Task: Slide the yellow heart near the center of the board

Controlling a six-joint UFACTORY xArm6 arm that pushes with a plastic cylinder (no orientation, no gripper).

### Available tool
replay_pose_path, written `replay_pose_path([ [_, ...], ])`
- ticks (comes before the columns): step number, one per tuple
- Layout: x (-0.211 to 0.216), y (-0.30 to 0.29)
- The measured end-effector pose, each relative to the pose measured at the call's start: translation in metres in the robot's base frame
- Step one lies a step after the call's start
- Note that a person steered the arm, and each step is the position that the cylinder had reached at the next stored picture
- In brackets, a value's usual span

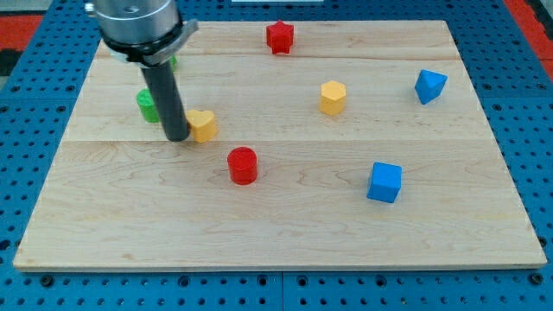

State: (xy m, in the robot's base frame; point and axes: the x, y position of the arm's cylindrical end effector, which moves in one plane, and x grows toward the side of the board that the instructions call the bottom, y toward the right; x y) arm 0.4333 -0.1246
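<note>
Pressing against the yellow heart [203, 125] from the view's left, your tip [177, 137] touches that block's left side on the wooden worktop [285, 225]. Your tool is a plain dark rod with no jaws, so it neither opens nor closes and grips nothing.

The yellow heart lies left of the board's centre. A green block [147, 104], shape unclear, sits just behind the rod at the view's left, partly hidden. A red cylinder [243, 165] stands near the heart, toward the view's bottom right.

Further out you have:
- a red star [279, 37] at the view's top
- a yellow hexagonal block [333, 98] right of centre
- a blue block [429, 85], shape unclear, at far right
- a blue cube [384, 182] at lower right

No containers and no legible writing show.
</note>
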Motion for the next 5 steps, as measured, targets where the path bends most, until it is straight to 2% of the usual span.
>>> replay_pose_path([
  [3, -0.029, 0.032],
  [5, -0.09, 0.02],
])
